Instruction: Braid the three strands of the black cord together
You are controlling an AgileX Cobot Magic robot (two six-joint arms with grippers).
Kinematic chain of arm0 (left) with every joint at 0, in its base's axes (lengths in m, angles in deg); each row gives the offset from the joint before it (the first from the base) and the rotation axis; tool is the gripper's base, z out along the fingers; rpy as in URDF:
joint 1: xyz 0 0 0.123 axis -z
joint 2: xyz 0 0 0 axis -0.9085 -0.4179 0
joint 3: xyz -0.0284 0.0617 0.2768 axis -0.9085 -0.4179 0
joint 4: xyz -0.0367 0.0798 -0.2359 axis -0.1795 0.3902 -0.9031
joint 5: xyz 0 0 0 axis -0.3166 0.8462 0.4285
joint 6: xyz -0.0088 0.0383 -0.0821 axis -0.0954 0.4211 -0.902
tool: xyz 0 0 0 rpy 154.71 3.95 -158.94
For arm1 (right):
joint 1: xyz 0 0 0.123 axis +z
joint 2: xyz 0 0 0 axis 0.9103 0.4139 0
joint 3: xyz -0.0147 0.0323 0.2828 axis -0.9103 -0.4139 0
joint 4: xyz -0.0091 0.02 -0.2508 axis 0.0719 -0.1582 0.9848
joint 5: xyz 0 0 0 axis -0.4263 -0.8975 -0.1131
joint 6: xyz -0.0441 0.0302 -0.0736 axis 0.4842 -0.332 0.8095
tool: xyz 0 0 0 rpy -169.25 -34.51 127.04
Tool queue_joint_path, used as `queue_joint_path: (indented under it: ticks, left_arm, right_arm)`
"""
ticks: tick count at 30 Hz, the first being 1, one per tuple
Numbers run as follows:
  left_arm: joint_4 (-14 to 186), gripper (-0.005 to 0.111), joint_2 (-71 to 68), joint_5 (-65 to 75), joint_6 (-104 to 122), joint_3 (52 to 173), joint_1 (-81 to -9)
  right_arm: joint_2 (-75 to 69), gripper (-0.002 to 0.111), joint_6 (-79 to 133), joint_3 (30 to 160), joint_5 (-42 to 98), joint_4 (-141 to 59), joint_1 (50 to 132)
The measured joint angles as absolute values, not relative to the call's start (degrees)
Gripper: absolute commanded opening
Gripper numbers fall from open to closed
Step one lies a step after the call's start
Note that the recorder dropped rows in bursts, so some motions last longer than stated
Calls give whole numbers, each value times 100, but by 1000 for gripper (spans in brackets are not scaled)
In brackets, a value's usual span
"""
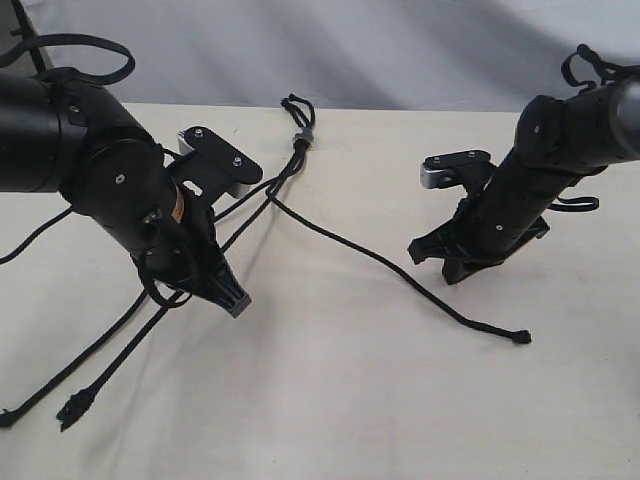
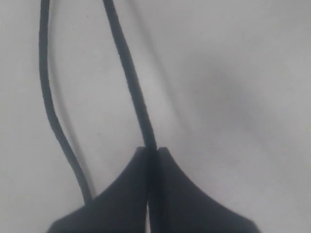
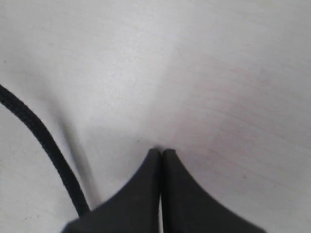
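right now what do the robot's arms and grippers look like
Both are black, with round tubular bodies dotted with small screw heads. The left arm has a small orange-brown patch near its wrist. The right arm carries a silver-edged bracket, as does the left. Thin black cables loop off both. The left gripper and right gripper have black fingers tapering to narrow tips.

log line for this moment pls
left pincer: shut on held strand | right pincer: shut, empty, right strand alongside | black cord: unbraided below knot
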State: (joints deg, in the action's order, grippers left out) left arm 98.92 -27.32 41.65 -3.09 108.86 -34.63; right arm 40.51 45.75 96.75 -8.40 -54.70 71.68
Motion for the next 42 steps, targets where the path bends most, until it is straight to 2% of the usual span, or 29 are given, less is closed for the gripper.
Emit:
queue_joint_path:
  ticks: [10, 12, 18, 20, 23, 26, 29, 34, 35, 42]
  left_arm:
    - [9926, 1, -2732, 4176, -309, 10886, -3463]
    - [9926, 1, -2732, 4176, -321, 10886, -3463]
    - [9926, 1, -2732, 4176, -329, 10886, -3463]
    - [9926, 1, -2732, 4176, -356, 10886, -3463]
    - [9926, 1, -2732, 4176, -371, 10886, -3463]
    - [9926, 1, -2732, 4176, -371, 10886, -3463]
    - [9926, 1, -2732, 4176, -406, 10886, -3463]
    - [9926, 1, -2732, 4176, -432, 10886, -3463]
    - [9926, 1, -2732, 4184, -432, 10886, -3463]
    - [10219, 1, -2229, 4173, -466, 10886, -3463]
  right_arm:
    - [3583, 1, 4515, 9872, -1440, -5650, 7421]
    - [3561, 10, 4515, 9872, -1371, -5664, 7637]
    - [3661, 59, 4515, 9872, -1070, -5538, 8067]
    - [3715, 64, 4515, 9872, -962, -5464, 8120]
    - [3753, 61, 4628, 9872, -845, -5378, 8120]
    - [3859, 51, 4767, 9872, -756, -5331, 8120]
    - [4049, 36, 4858, 9872, -675, -5316, 8120]
    - [4080, 3, 4967, 9872, -665, -5249, 8120]
    - [4048, 0, 4967, 9872, -689, -5179, 8120]
    - [3858, 0, 4852, 9872, -837, -4708, 8120]
